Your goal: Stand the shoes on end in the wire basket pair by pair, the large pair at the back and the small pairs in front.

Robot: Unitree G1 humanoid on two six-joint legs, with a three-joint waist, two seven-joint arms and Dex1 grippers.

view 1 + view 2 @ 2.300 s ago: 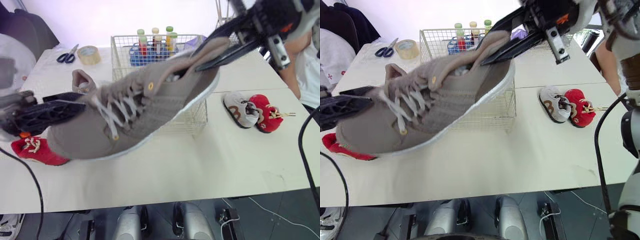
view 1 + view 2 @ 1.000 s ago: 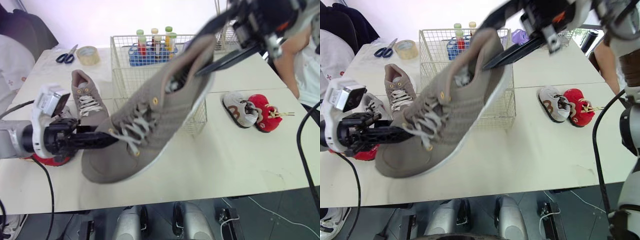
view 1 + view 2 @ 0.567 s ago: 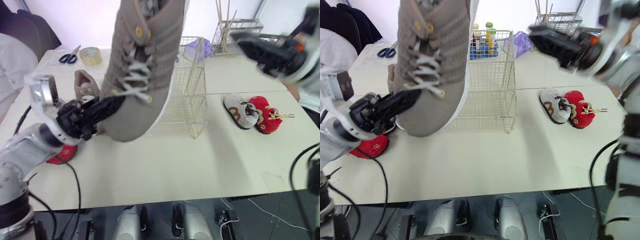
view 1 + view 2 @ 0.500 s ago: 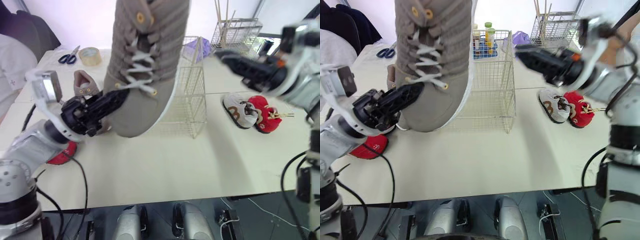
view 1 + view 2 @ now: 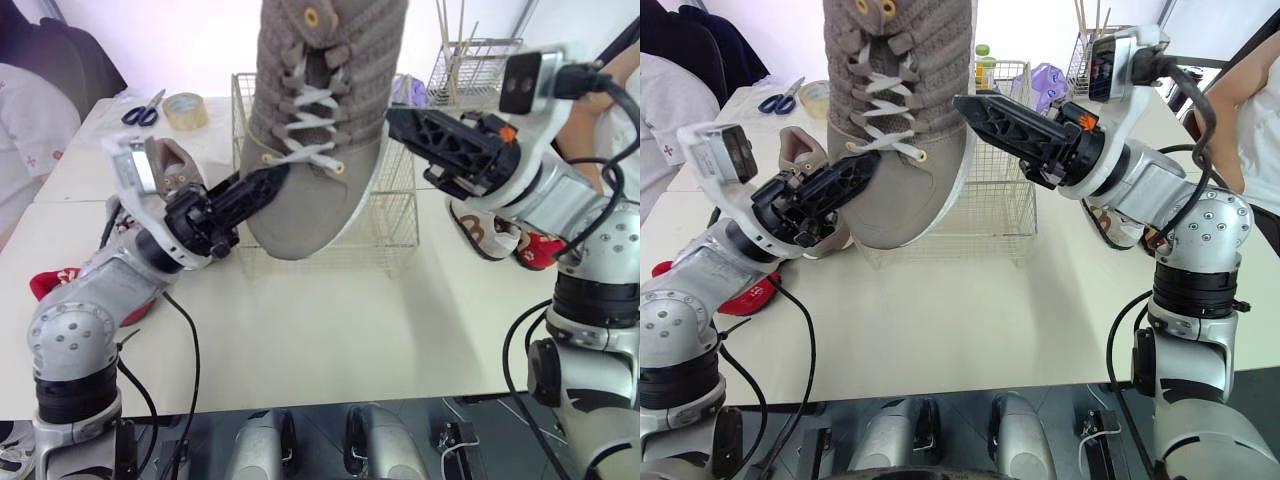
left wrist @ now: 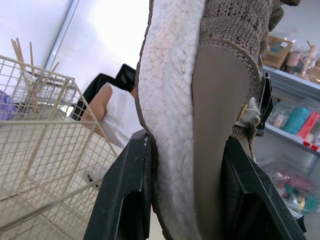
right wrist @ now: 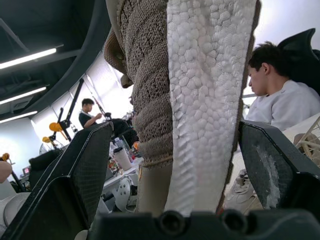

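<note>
While the large taupe knit sneaker hung toe-down just before the cream wire basket, the left gripper clamped its forefoot (sole to upper); the right gripper straddled it, fingers spread.

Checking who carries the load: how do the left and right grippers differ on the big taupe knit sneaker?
The left gripper is shut on the big taupe knit sneaker near its toe, fingers pressing both sides; the right gripper is open, fingers spread clear of it. The left grips low, the right reaches in higher. Both straddle the toe-down sneaker.
</note>
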